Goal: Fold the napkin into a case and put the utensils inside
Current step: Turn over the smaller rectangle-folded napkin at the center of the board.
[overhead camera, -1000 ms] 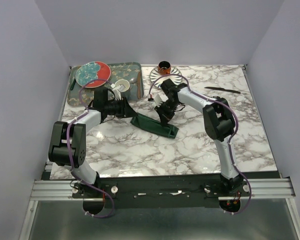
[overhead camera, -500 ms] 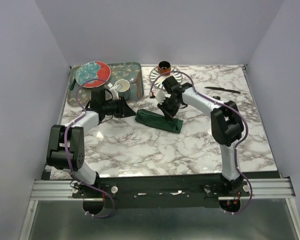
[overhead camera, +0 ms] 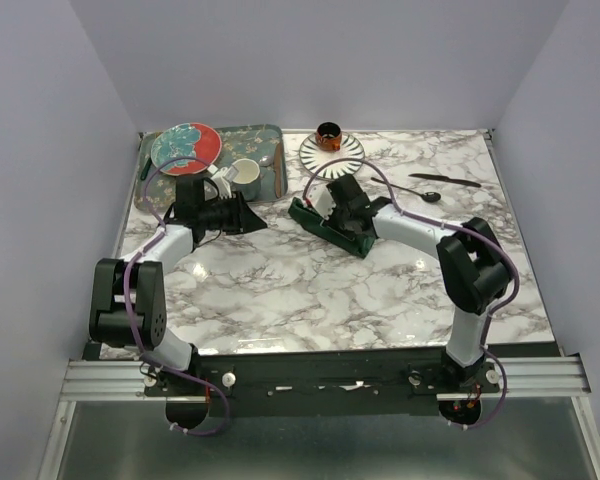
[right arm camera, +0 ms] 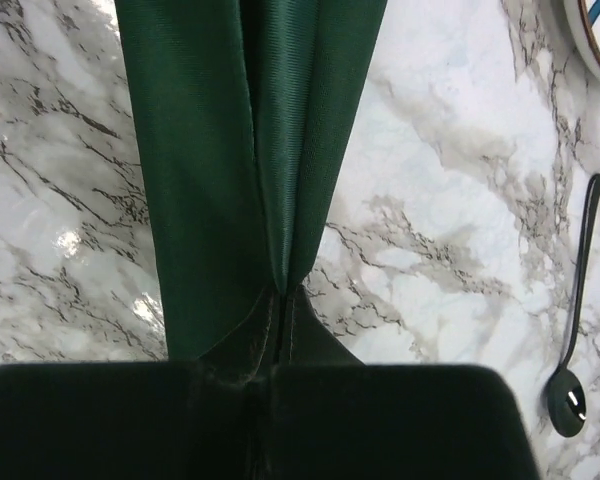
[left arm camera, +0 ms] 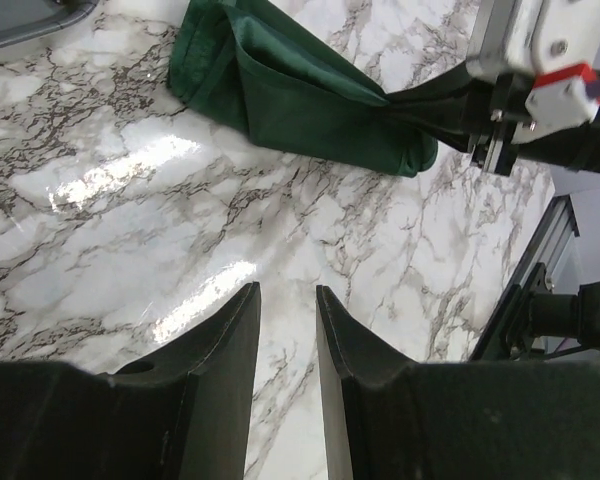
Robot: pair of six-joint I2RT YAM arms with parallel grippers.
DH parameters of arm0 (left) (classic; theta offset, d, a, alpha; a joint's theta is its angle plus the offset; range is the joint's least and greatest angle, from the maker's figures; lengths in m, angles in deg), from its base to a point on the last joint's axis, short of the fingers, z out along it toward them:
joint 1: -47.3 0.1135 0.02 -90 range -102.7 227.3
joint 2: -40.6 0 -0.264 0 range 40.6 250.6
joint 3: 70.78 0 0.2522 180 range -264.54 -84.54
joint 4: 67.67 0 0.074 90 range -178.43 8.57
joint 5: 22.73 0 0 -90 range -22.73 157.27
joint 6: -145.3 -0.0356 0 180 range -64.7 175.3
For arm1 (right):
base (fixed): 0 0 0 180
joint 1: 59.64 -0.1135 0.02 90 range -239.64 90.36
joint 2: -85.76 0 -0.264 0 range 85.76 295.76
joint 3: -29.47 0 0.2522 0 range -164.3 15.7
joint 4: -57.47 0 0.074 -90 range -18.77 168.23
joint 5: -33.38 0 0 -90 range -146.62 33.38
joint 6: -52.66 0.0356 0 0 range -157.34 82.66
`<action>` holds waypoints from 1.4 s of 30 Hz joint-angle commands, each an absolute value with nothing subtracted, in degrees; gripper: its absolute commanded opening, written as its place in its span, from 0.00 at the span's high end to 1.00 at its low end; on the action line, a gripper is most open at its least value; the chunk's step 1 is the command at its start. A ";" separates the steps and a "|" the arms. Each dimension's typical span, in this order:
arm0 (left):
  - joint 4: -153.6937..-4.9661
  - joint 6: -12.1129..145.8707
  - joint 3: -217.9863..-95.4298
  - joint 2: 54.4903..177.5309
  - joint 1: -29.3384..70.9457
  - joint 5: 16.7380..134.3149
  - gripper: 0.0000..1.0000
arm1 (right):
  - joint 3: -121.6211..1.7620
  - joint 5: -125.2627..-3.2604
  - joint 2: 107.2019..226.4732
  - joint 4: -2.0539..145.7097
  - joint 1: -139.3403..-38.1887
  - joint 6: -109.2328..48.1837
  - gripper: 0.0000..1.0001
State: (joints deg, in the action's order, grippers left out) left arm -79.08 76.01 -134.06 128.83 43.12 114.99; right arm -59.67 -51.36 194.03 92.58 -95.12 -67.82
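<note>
Napkin: dark green shiny cloth napkin, folded into a long narrow strip, is lying on the white marble-patterned tabletop, toward 12 o'clock from centre | Right tool: is pinching one end, clamped on the cloth | Left tool: is hovering at the napkin's 9 o'clock, fingers apart, empty | Knife: slim matte black knife is lying toward 2 o'clock, well apart from the napkin

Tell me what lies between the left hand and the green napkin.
Bare marble table only, between left hand and napkin; the left wrist view shows it.
</note>
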 commanded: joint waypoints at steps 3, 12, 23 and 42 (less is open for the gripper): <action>-80.55 74.55 -132.09 125.78 44.05 113.23 0.61 | -53.29 -40.89 189.12 76.78 -99.62 -70.38 0.99; -80.99 74.11 -131.21 124.72 44.84 112.27 0.62 | -48.64 -35.79 185.87 69.24 -104.01 -73.81 0.99; -81.35 73.67 -129.98 123.31 46.86 112.00 0.62 | -31.86 -26.66 186.21 45.41 -112.10 -82.16 0.99; -87.22 68.84 -130.06 120.15 46.86 111.65 0.61 | -27.71 -25.95 186.04 51.70 -123.00 -77.33 0.76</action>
